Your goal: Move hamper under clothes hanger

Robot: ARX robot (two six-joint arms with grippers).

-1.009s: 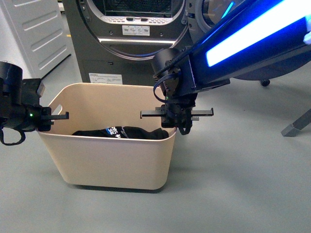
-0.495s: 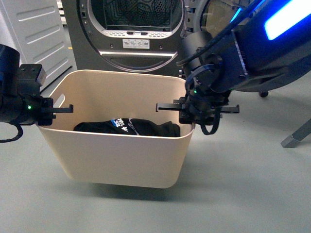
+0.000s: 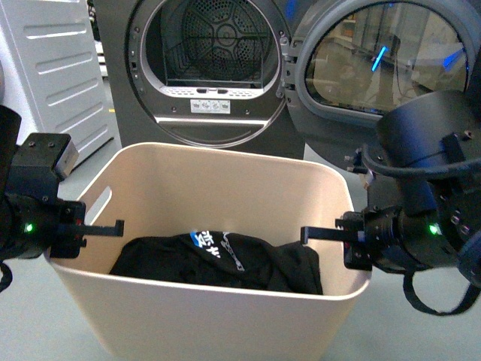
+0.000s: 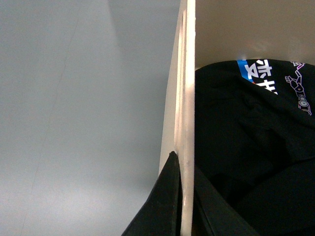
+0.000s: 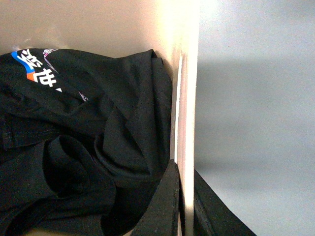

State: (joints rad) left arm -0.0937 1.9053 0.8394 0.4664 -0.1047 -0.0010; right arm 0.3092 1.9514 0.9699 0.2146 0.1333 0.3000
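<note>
Presently: hamper (image 3: 225, 177), closer to the camera than before; left tool (image 3: 73, 226) and right tool (image 3: 355, 242) each pinching its rim; black garment (image 3: 225, 259) inside, print unreadable.

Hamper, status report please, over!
Left pincer, right pincer shut on big beige plastic hamper. Black clothes inside. Dark grey dryer close ahead, door open.

- Front view: soft, even indoor light and the shadows stay gentle; the glass door (image 3: 391, 68) at 2 o'clock picks up blue glare.
- Wrist views: rim of the hamper (image 4: 187, 98) shines pale, pretty sharp.
- Right wrist: soft shadow band across the floor (image 5: 256, 113) at 3 o'clock.
</note>
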